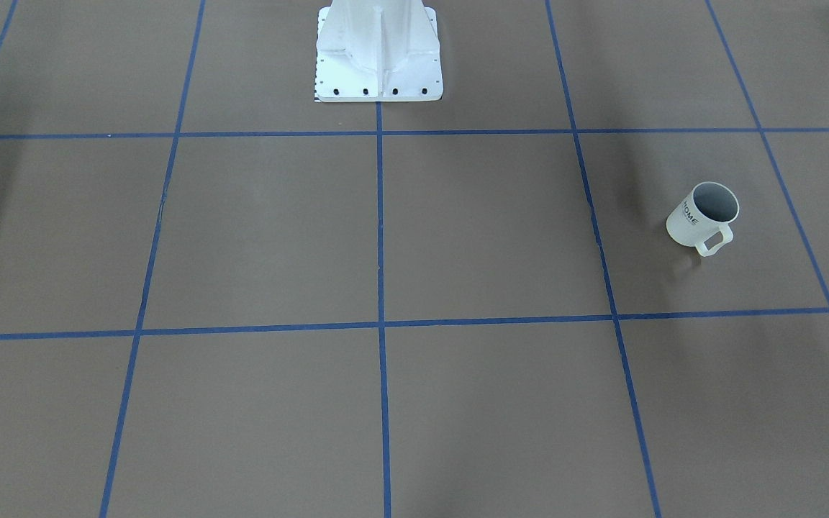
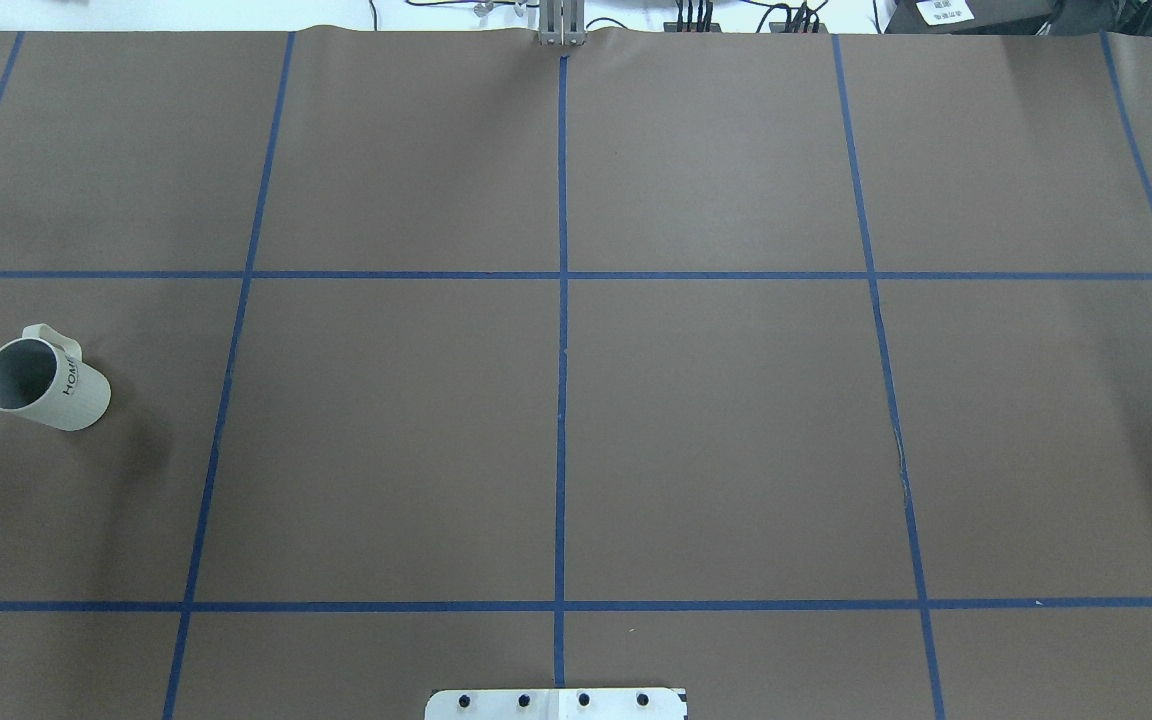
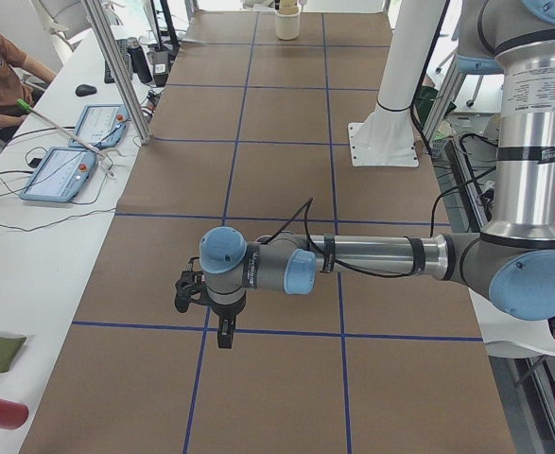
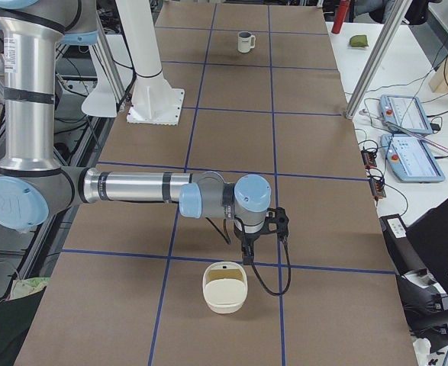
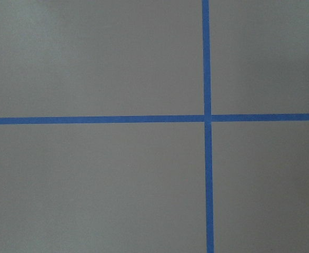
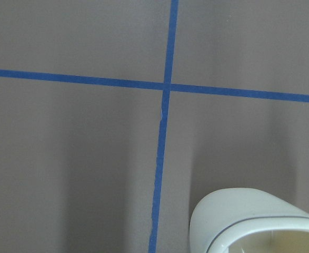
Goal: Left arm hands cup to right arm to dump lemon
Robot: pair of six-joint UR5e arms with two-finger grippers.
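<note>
The cream-white cup (image 2: 44,385) with "HOME" lettering stands upright on the brown table on my left side, handle towards the far edge. It also shows in the front-facing view (image 1: 702,216) and far off in the exterior right view (image 4: 245,41). Its grey inside shows no lemon; the lemon is out of view. My left gripper (image 3: 223,331) hangs pointing down over the table, seen only from the side. My right gripper (image 4: 246,245) hangs pointing down just behind a cream container. I cannot tell whether either gripper is open or shut.
A cream oblong container (image 4: 225,288) sits on the table at my right end, its rim also in the right wrist view (image 6: 254,221). The white robot pedestal (image 1: 378,50) stands at the table's middle. Blue tape lines grid the brown surface. Tablets and an operator are beside the table.
</note>
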